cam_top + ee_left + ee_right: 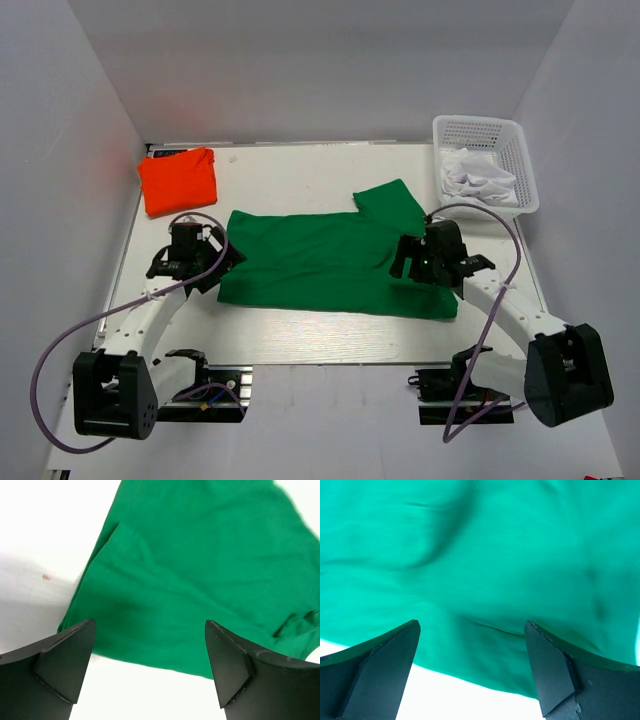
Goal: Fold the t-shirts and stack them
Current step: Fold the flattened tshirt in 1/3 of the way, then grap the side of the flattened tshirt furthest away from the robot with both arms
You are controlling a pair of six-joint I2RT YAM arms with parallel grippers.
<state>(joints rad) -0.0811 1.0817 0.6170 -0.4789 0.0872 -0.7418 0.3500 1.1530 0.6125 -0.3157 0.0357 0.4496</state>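
We list a bright green t-shirt (320, 262) of soft, matt, faintly creased cloth, a folded orange-red t-shirt (178, 180) of like cloth, a white lattice basket (478, 123) of smooth plastic, and a smooth white tabletop (300, 170).

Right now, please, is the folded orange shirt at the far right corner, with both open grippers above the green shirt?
No: the top external view shows the folded orange shirt at the far left corner. The open left gripper and right gripper are above the green shirt.
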